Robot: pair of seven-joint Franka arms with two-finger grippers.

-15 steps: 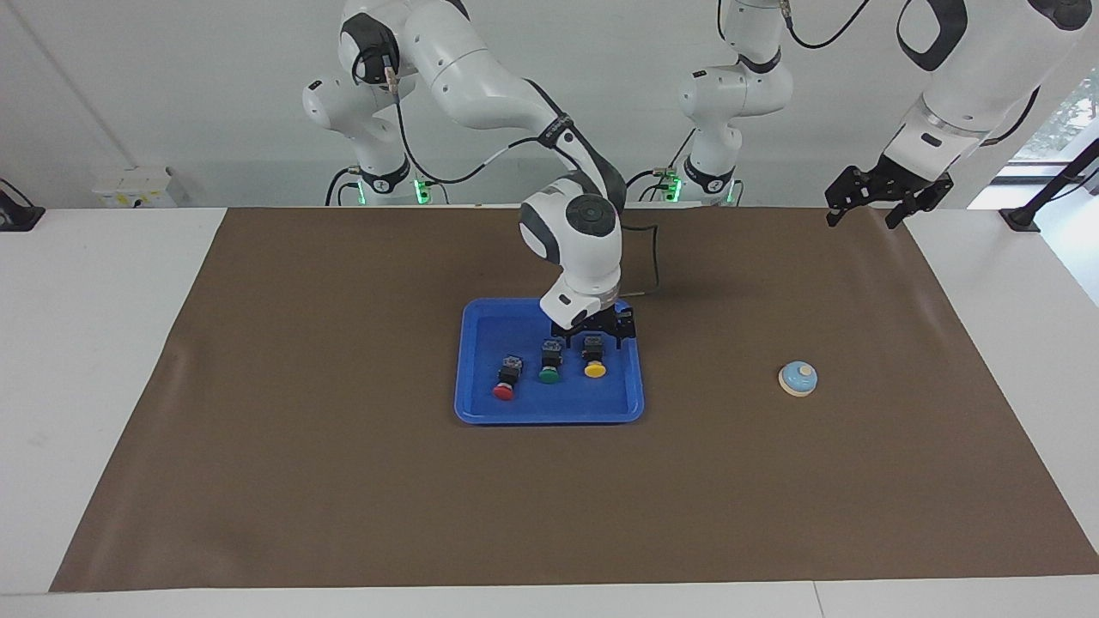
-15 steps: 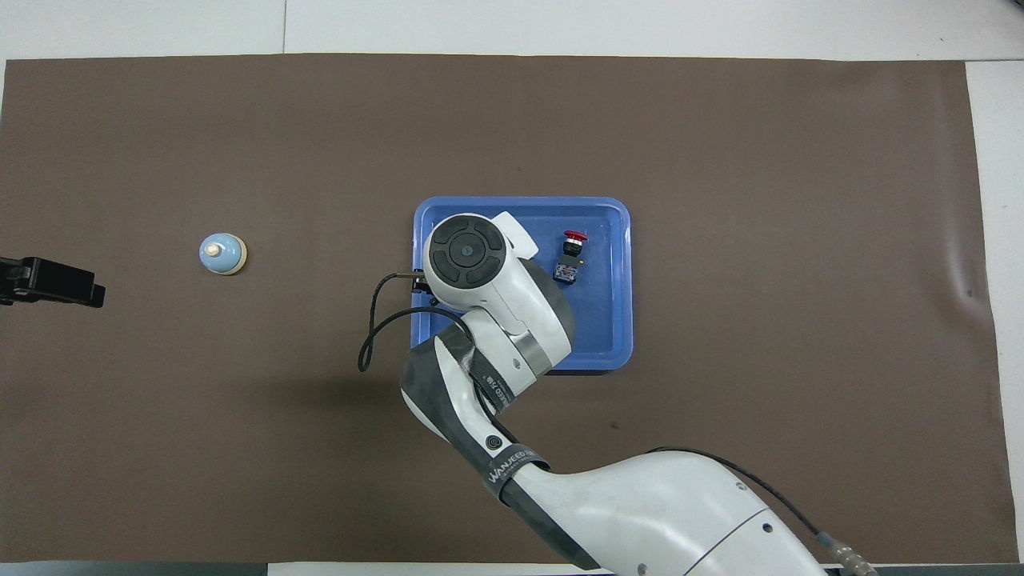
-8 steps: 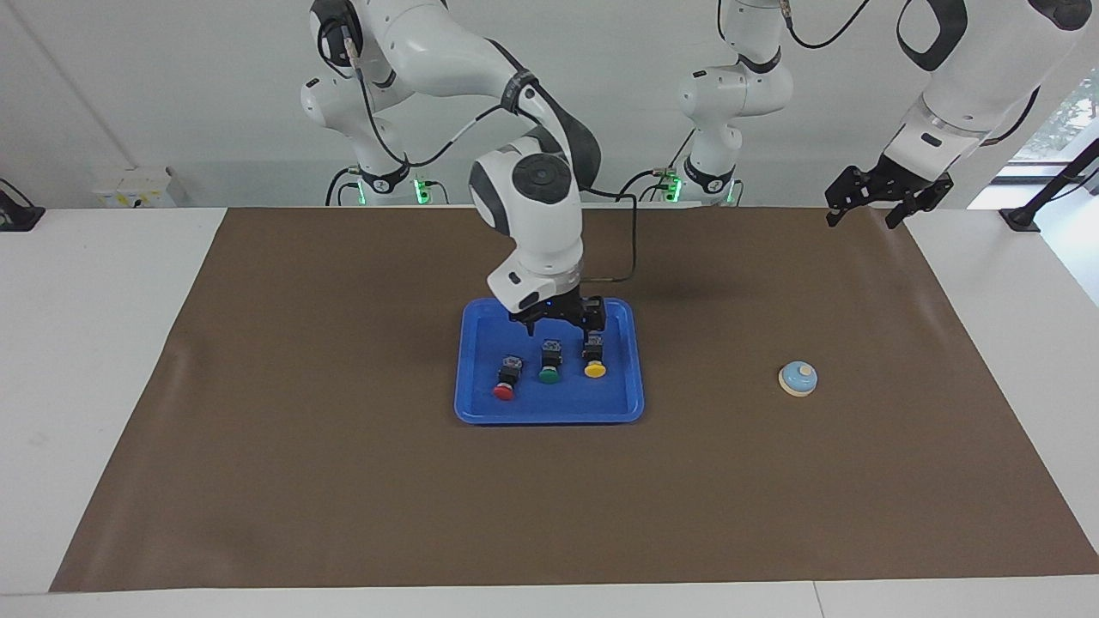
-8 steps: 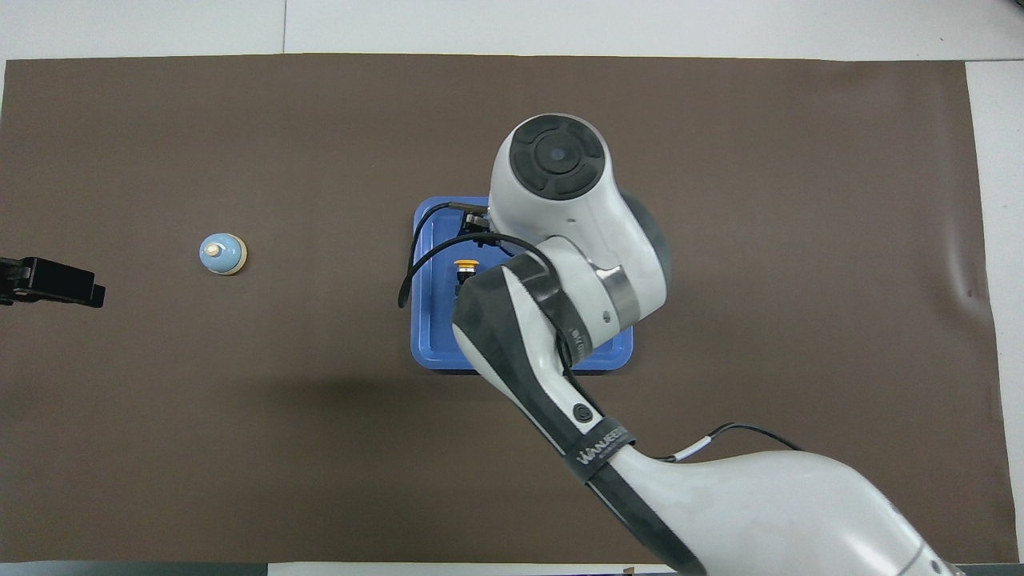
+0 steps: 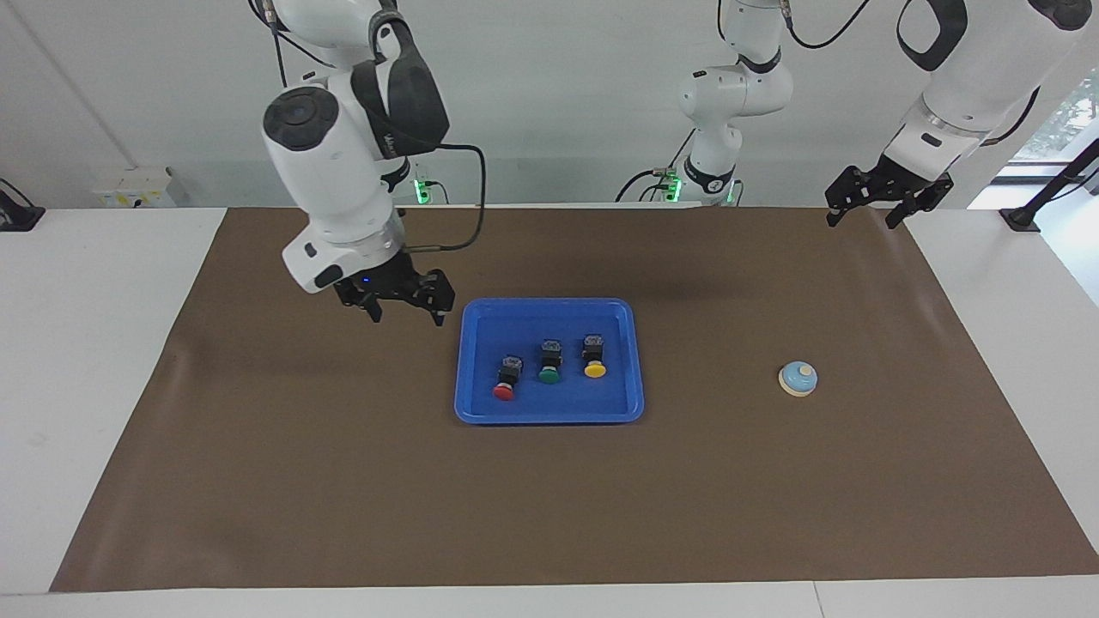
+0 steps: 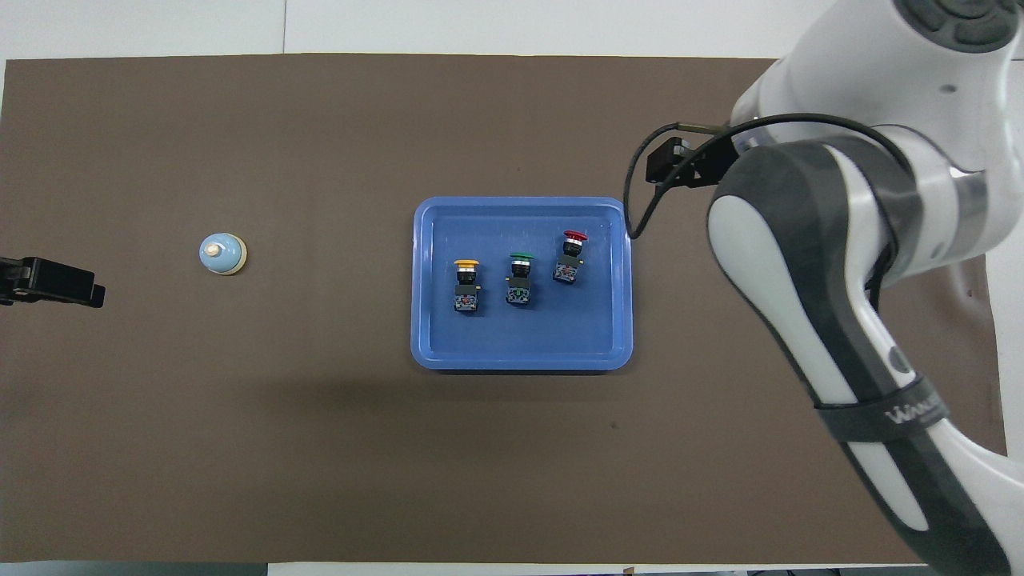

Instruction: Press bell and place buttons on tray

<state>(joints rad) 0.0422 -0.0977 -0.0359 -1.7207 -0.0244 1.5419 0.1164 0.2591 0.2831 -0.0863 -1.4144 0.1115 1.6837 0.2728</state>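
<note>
Both tools: right tool [image 5: 402, 302] spread, empty; left tool [image 5: 889, 199] likewise.

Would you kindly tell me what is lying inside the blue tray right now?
The tray holds three buttons lying in a row: yellow, green and red. Nothing covers them; only the tray floor under their bodies is hidden.

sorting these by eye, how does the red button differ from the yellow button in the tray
The red button has a red cap; the yellow button has a yellow one. Red lies toward the right arm's end of the row, yellow toward the left arm's. Red lies slightly askew and farther from the robots; yellow lies straight. Both lie in the tray on dark blocky bodies.
</note>
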